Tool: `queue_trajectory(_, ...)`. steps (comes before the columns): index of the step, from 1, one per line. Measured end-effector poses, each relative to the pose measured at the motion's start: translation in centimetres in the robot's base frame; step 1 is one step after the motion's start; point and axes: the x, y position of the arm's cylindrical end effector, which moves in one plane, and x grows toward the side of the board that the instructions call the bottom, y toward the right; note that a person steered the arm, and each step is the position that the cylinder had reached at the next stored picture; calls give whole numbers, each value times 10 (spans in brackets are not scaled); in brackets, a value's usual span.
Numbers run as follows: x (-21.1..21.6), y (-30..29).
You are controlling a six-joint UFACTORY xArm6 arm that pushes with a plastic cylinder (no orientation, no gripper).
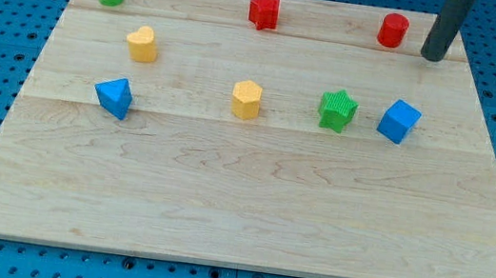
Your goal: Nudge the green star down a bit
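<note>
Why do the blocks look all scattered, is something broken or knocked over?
Nothing looks broken or tipped. All eight blocks sit spread out on the wooden board. The green star sits close beside the blue cube. My tip is moving near the red cylinder, touching nothing.

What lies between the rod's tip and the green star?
Nothing: in the camera view, only bare board separates my tip from the green star. The red cylinder stands beside that line.
</note>
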Motion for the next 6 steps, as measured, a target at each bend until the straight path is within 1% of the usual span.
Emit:
queue_trajectory(1, 42, -28)
queue_trajectory(2, 65, -72)
queue_trajectory(3, 64, -106)
queue_trajectory(4, 56, -157)
queue_trajectory(5, 96, -176)
queue_trajectory(6, 106, -220)
